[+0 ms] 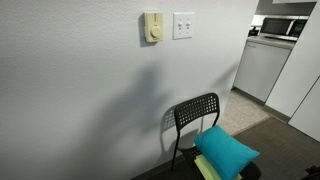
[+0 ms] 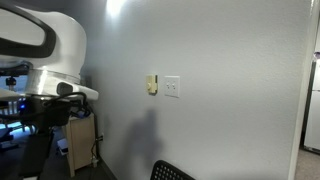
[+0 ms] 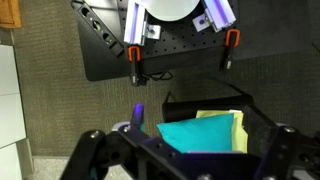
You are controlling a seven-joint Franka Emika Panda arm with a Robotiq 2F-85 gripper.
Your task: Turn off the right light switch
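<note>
The right light switch [image 1: 183,25] is a white glossy plate with small toggles on the grey wall, just right of a cream-yellow plate with a round knob [image 1: 152,28]. Both also show in an exterior view, the white plate [image 2: 172,87] and the cream plate [image 2: 151,84]. The robot arm [image 2: 50,50] stands far to the left of the plates, well away from the wall switch. In the wrist view my gripper [image 3: 186,152] points down; its black fingers are spread wide and hold nothing. The switch is not in the wrist view.
A black mesh chair [image 1: 195,118] stands below the switches, with a teal cushion [image 1: 226,150] on a yellow one; the cushions also show in the wrist view [image 3: 200,133]. A kitchen counter with a microwave [image 1: 282,28] lies at the right. A wooden cabinet [image 2: 80,140] stands near the robot.
</note>
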